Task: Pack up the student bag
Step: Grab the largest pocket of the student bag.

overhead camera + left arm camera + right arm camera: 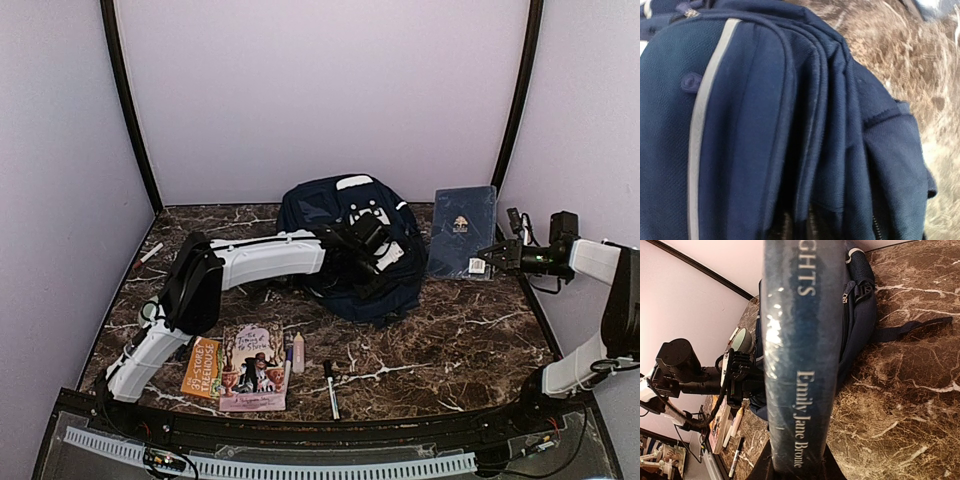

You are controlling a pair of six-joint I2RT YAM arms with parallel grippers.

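Left gripper (372, 243) down on front of backpack (320, 210); fingers hidden, can't tell whether it grips. Right gripper (485, 258), just right of backpack, clamped on dark-blue book (462, 225).

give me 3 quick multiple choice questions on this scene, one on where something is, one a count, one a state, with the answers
1. In the top view, where is the dark-blue book relative to the student bag?
A. left of it
B. right of it
C. on top of it

2. How many picture-cover books lie near the table's near edge?
A. two
B. four
C. none

3. What is the right gripper doing?
A. open, holding nothing
B. shut on nothing
C. shut on the dark-blue book

Answers:
1 B: the book sits beside the bag, toward the right arm.
2 A: an orange one and a pink one lie side by side.
3 C: the right wrist view shows the book's spine clamped in its grip.
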